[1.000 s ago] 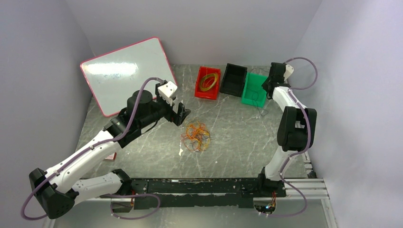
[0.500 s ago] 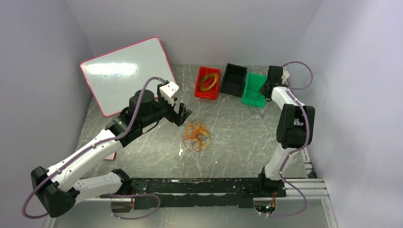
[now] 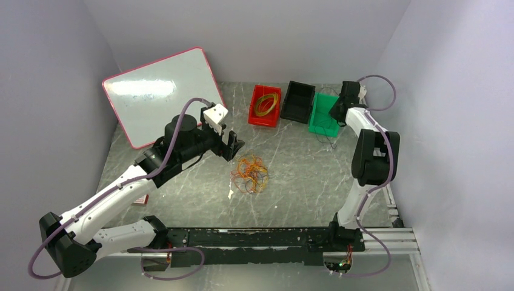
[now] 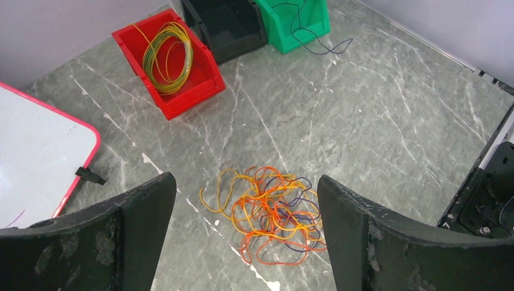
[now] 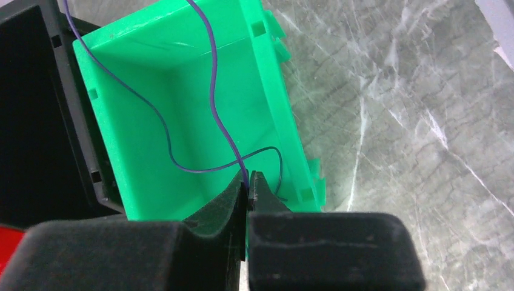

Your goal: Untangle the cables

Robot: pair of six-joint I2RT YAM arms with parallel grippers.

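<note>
Cables (image 3: 250, 174) sit in a loose orange, yellow and dark heap mid-desk with nothing touching them, so there's bare desk (image 3: 303, 176) all round for drawing a loop out sideways. The left pincer (image 3: 233, 145) hangs just up-left of the heap, jaws spread wide, holding nothing. The right pincer (image 5: 248, 182) is pinched tight on a purple cable (image 5: 212, 91) over the green bin (image 5: 270, 91), close to one corner. I'd say the step is dropping that strand in. Part of it trails over the bin's front onto the desk in the left wrist view, so I'd shift toward the bin's middle before letting go, or the tail probably hangs out. Tight spot though: the green bin butts against the black bin (image 3: 295, 116), the red bin (image 3: 262, 122) with its yellow coil (image 3: 267, 104) is just beside that, and the right wall is close to that arm. The whiteboard (image 3: 157, 94) leans far left, well apart from the heap.
</note>
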